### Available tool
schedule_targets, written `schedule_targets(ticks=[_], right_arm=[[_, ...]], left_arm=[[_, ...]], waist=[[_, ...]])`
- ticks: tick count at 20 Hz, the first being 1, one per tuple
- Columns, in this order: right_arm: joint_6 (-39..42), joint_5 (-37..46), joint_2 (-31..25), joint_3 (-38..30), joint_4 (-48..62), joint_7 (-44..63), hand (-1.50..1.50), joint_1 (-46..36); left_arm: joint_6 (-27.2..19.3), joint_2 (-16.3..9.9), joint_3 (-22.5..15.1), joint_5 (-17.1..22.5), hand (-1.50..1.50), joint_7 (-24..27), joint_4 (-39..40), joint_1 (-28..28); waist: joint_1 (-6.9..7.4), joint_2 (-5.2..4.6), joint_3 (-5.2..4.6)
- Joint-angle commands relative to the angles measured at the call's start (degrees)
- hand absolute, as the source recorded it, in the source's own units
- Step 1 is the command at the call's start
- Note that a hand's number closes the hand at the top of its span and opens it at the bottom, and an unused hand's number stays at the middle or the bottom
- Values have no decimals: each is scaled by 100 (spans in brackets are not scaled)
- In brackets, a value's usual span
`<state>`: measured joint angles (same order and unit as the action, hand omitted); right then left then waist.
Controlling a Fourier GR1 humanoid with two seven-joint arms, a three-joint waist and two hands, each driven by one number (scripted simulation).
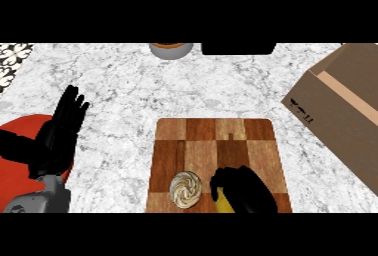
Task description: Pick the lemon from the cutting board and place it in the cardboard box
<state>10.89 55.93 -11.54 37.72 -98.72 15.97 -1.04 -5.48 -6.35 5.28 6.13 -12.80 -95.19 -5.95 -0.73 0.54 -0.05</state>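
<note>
The marble counter (133,90) fills the view, and on it stand one cardboard box (341,107) at the right, its printed side facing left, and one wooden cutting board (214,165) in the lower middle, well apart from the box. One red plate (22,131) lies at the left edge, partly under the left arm. At the far edge sit one dark block (238,48) and one grey pot (171,50). The left hand (63,127) rests open at the left, fingers straight and pointing up the view, holding nothing. The right hand (242,189) is on the board's near right part, fingers curled over the one lemon (221,204); only a yellow sliver shows under it, so its long axis cannot be told. One round, swirled pastry (185,189) lies just beside that hand.
</note>
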Motion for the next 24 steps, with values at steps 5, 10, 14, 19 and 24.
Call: schedule_targets(ticks=[5, 10, 14, 19, 24], right_arm=[[-283, 1135, -1318, 1136, -2395, -282, 150, 1056], [63, 1738, -1791, 1709, -3836, 20, 150, 1536], [-300, 1328, -1485, 1380, -4742, 360, 150, 1966], [-130, 1250, -777, 631, -5175, 1039, 150, 1605], [63, 660, -600, -611, -5195, 1178, 150, 1226]], left_arm=[[136, -52, 121, 103, 0, 180, 75, 163], [313, -109, 220, 218, 0, 400, 303, 82], [94, -14, 54, 21, 0, 130, 52, 166], [184, -128, 148, 173, 0, -15, -231, 194], [97, 35, -45, 7, 0, 77, -104, 141]], waist=[[-23, -21, 2], [-20, -30, 0], [-64, -22, 6], [33, -36, -4], [68, -70, 2]])
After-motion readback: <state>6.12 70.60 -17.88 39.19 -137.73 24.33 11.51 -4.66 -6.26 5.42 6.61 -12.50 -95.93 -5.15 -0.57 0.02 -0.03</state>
